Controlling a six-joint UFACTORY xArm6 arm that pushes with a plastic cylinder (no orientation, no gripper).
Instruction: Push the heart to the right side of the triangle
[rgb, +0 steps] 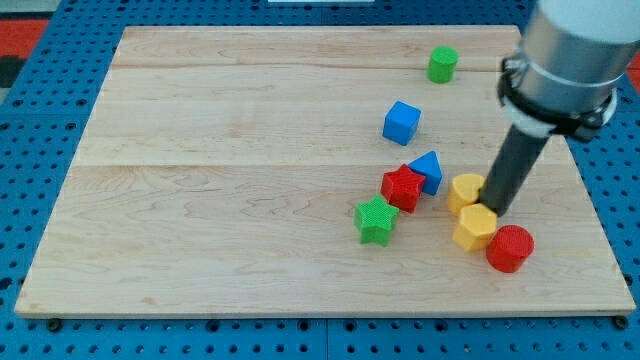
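Dark and straight, my rod comes down from the grey cuff at the view's upper right, and my tip (497, 210) sits on the wooden board (220, 200) with no jaws to open or close: it is a bare rod end, holding nothing. It stands just at the right edge of the yellow heart (464, 190), touching it or very nearly so; I cannot tell which. Directly below my tip, and close against it, lies the yellow hexagon block (475, 227), which touches the heart's lower edge. Just right of and below the hexagon, touching it, stands the red cylinder (510, 248).

To the left of the heart, just beside it with a thin gap, is the blue triangle (429, 170), so the heart lies on the triangle's right side. Pressed against the triangle's lower left is the red star-like block (403, 187), its exact shape hard to make out. Below and left of that, close against it, is the green star (376, 220).

Further up the board, well apart from the cluster, sits the blue cube (401, 122), and nearer the view's top edge the green cylinder (442, 64).
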